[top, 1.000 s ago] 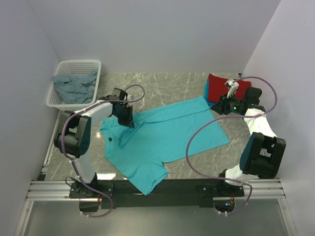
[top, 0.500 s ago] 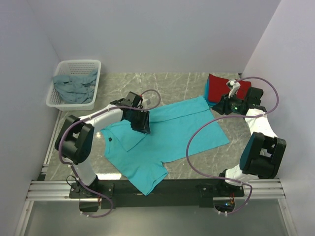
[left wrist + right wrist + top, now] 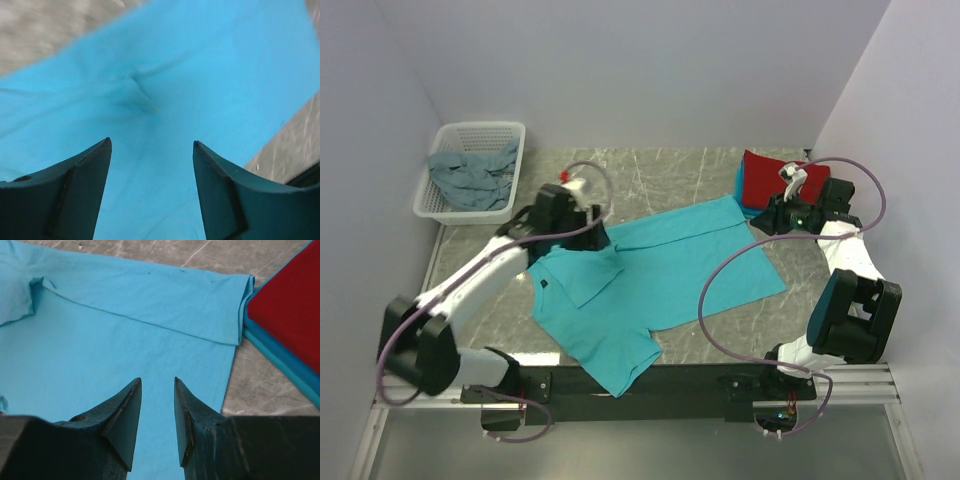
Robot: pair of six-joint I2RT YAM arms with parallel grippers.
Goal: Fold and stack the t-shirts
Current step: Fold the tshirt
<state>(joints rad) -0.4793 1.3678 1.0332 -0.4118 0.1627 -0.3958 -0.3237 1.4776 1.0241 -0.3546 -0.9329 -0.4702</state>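
Take the bright turquoise t-shirt point(image 3: 660, 275) as your reference: it lies spread flat on the marble table point(image 3: 660, 165), collar end toward your left arm and hem toward your right. Its far long edge is folded in as a narrow band, and a flap near the collar lies doubled over onto the body.

Your left gripper point(image 3: 150, 145) hangs well above the shirt's far edge, in from the collar-end corner. Its jaws stand well apart, with only a small crease of turquoise cloth below them and nothing between them.

Your right gripper point(image 3: 157, 382) hangs well above the shirt's far hem corner. Its fingers are a narrow gap apart and grip nothing; you see bare cloth through the gap.

Just beyond that hem corner, a folded red t-shirt point(image 3: 768, 175) rests on a folded turquoise-blue t-shirt point(image 3: 280, 362), whose edge almost touches the spread shirt's folded band.

Well past the collar end, toward the far corner of the table, a white basket point(image 3: 480, 130) holds a crumpled grey-blue t-shirt point(image 3: 470, 178).
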